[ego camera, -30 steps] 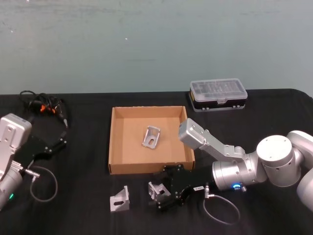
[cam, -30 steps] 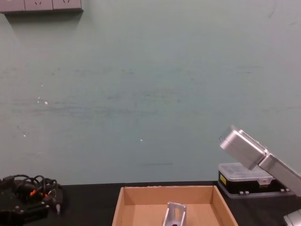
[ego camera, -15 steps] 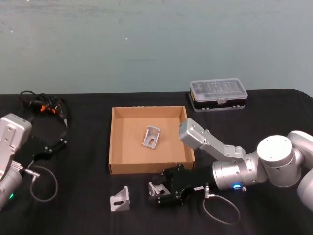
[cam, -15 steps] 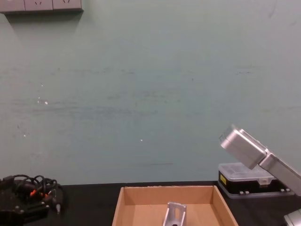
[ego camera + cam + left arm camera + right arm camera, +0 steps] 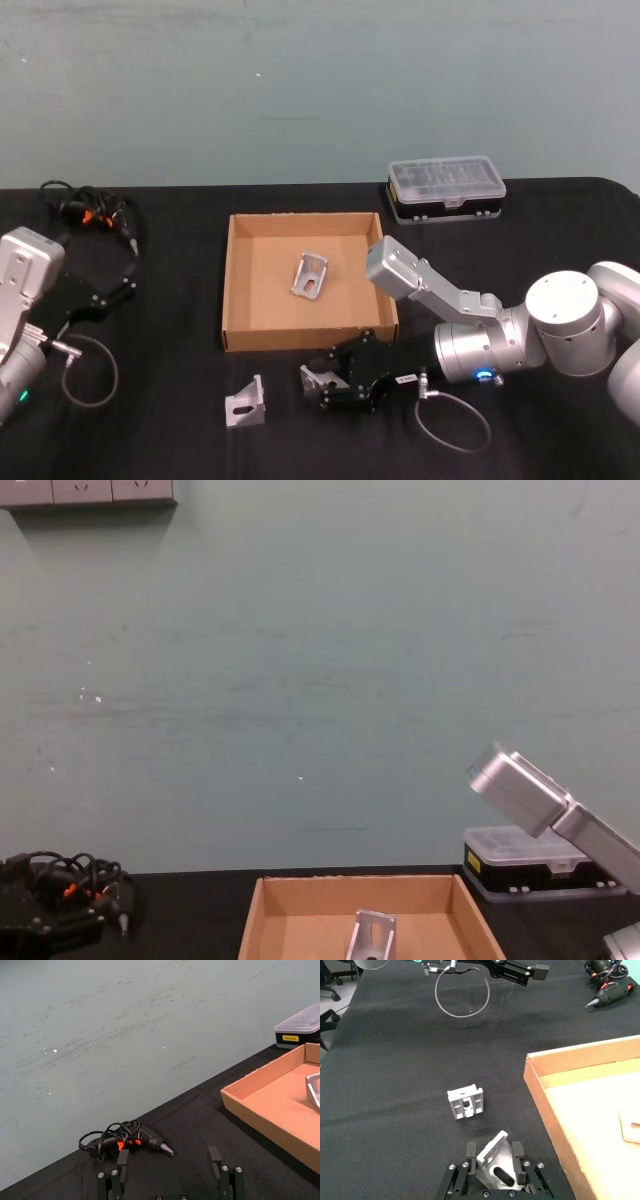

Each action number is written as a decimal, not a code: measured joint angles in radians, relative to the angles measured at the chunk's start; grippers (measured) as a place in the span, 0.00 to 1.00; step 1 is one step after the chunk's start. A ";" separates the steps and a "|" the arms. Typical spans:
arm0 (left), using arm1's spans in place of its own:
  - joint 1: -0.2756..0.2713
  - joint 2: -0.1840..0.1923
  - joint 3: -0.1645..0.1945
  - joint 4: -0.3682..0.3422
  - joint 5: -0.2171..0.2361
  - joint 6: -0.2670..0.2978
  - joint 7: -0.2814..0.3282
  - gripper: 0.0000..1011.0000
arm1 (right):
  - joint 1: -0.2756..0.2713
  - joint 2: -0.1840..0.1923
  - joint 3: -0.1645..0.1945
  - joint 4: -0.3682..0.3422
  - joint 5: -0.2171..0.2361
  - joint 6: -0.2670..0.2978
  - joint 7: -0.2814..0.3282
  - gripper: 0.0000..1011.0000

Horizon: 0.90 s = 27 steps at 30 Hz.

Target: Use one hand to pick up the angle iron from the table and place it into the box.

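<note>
Between the fingers of your right gripper [image 5: 494,1147], the angle iron [image 5: 496,1167] is being clamped.
A second bracket [image 5: 465,1103] lies beyond those fingertips; your left gripper [image 5: 168,1155] has its fingers apart.

A pale green wall [image 5: 300,630], marked by faint scuffs, is seen behind the black table [image 5: 170,300]. White wall sockets [image 5: 90,490] are mounted high up. A chair base [image 5: 327,975] is seen on the light floor [image 5: 342,997].

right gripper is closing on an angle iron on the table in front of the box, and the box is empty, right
No, the box is not empty: the head view shows an angle iron lying in it. The right gripper is indeed closing on a second angle iron on the table.
</note>
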State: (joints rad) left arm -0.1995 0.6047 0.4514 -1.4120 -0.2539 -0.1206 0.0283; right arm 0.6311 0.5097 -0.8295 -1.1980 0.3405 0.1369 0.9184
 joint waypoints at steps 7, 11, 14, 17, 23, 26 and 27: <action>0.000 0.000 0.000 0.000 0.000 0.000 0.000 0.99 | 0.000 0.000 0.000 0.000 -0.001 0.001 0.000 0.30; 0.000 0.000 0.000 0.000 0.000 0.000 0.000 0.99 | -0.005 0.003 0.007 -0.006 0.003 -0.006 -0.005 0.19; 0.000 0.000 0.000 0.000 0.000 0.000 0.000 0.99 | -0.009 0.006 0.014 -0.013 0.008 -0.011 -0.013 0.13; 0.000 0.000 0.000 0.000 0.000 0.000 0.000 0.99 | -0.013 0.008 0.021 -0.019 0.014 -0.013 -0.020 0.12; 0.000 0.000 0.000 0.000 0.000 0.000 0.000 0.99 | -0.023 0.016 0.042 -0.043 0.032 -0.018 -0.033 0.12; 0.000 0.000 0.000 0.000 0.000 0.000 0.000 0.99 | -0.026 0.022 0.054 -0.055 0.044 -0.021 -0.040 0.12; 0.000 0.000 0.000 0.000 0.000 0.000 0.000 0.99 | -0.029 0.025 0.062 -0.063 0.050 -0.024 -0.044 0.12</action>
State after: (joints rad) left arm -0.1995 0.6047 0.4514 -1.4120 -0.2539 -0.1205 0.0283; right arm 0.6024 0.5350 -0.7679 -1.2611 0.3900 0.1132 0.8743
